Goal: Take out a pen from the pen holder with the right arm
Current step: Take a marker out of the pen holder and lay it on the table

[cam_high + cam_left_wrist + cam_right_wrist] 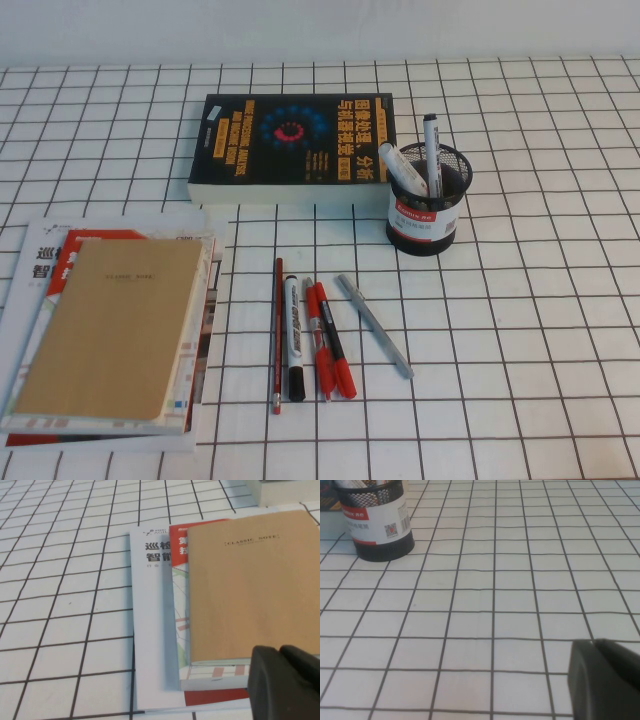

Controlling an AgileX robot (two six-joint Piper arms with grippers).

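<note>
In the high view, a white tablecloth [540, 350] ruled with a thin dark grid covers the table. Toward the far right stands the pen holder [428, 205], a black wire-mesh cylinder wrapped in a glossy white band with a red label. A grey marker [432, 150] stands nearly upright in it and a white pen [403, 168] leans beside it. To its left a thick book [295, 145] with a dark glossy cover lies flat. At the near left, a matte kraft-brown notebook [115, 325] tops a stack of booklets [40, 262] in white and red. Between the stack and the holder a row of loose writing tools lies side by side: a thin red pencil [277, 335], a white marker [293, 335] with a black cap, a red pen [318, 340], a black-and-red pen [333, 340] and a slim grey pen [375, 325] lying aslant. In the left wrist view, the left gripper [282, 680], a smooth dark rounded mass, hangs over the near edge of the notebook; I cannot tell whether it is released or clenched. In the right wrist view, the right gripper [605, 680], equally dark and matte, is clenched on nothing, above bare gridded cloth and well apart from the mesh holder.
</note>
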